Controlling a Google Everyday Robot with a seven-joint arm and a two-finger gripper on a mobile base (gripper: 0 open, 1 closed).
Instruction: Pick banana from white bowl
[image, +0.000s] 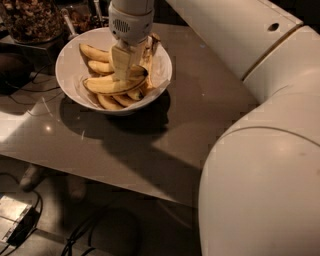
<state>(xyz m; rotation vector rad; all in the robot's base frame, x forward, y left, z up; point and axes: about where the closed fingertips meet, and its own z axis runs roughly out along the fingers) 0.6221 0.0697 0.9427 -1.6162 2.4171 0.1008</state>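
Note:
The white bowl (67, 60) stands at the table's back left and holds several yellow bananas. A single long curved banana (112, 85) with dark tips lies across the top of the pile, near the bowl's front. Other bananas (95, 52) lie behind and beneath it. My gripper (132, 60) reaches straight down into the right half of the bowl, right over the bananas and touching the pile. It hides the middle of the pile. I cannot make out whether it grips the single banana.
A dark glass jar of brown bits (30, 20) stands behind the bowl at the back left. The grey table (150, 145) ends in a front edge near the middle of the view. Cables and a small box (12, 217) lie on the floor below. My white arm (260, 150) fills the right side.

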